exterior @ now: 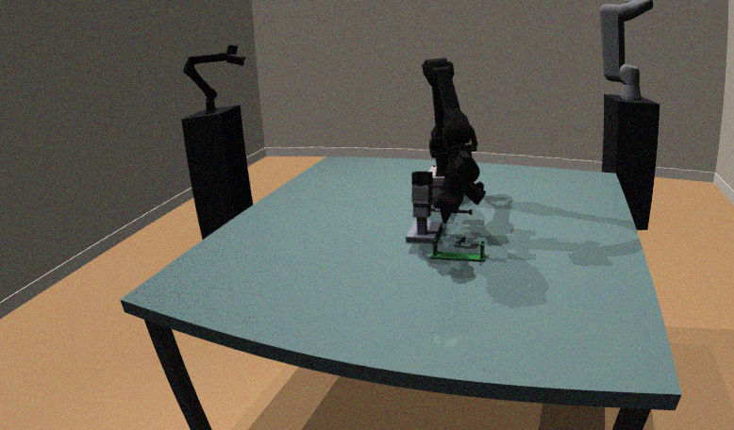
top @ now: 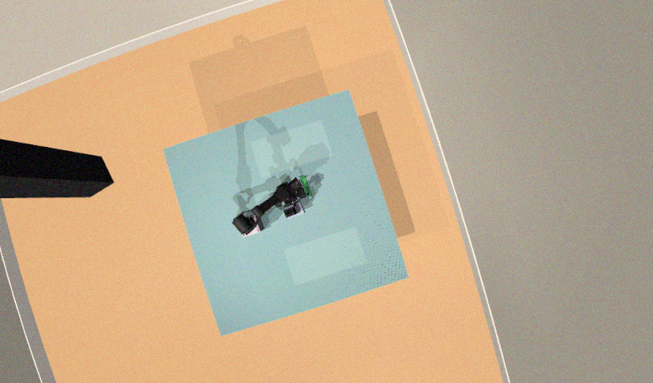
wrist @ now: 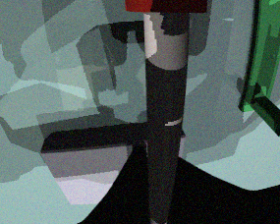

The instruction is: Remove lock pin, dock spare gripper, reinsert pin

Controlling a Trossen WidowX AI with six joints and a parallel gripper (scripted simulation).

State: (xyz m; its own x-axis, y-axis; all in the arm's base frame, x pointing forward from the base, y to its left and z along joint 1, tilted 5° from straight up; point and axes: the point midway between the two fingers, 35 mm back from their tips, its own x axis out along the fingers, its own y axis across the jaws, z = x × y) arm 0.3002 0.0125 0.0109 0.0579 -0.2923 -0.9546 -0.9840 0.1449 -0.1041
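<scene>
My gripper [exterior: 445, 215] [wrist: 145, 153] is shut on the pin [exterior: 460, 211] [wrist: 166, 93]. The pin lies level across the fingers; its red end is at the top of the wrist view. Its other end points at the mount [exterior: 413, 238] [wrist: 84, 189] [top: 300, 212]. In the exterior view the pin meets the outline of the mount's upper part; how far it is inside the socket is hidden. A grey block with a dark top [exterior: 422, 187], seemingly the spare gripper, stands upright on the mount. The green rack [exterior: 458, 256] [wrist: 275, 44] [top: 306, 187] looks empty.
The green rack stands below and close beside my gripper, its uprights pointing up. The arm's base [top: 252, 230] is behind the mount on the teal table [exterior: 332, 299]. Two black pedestals [exterior: 220, 175] [exterior: 640, 139] carrying other arms stand beyond the table.
</scene>
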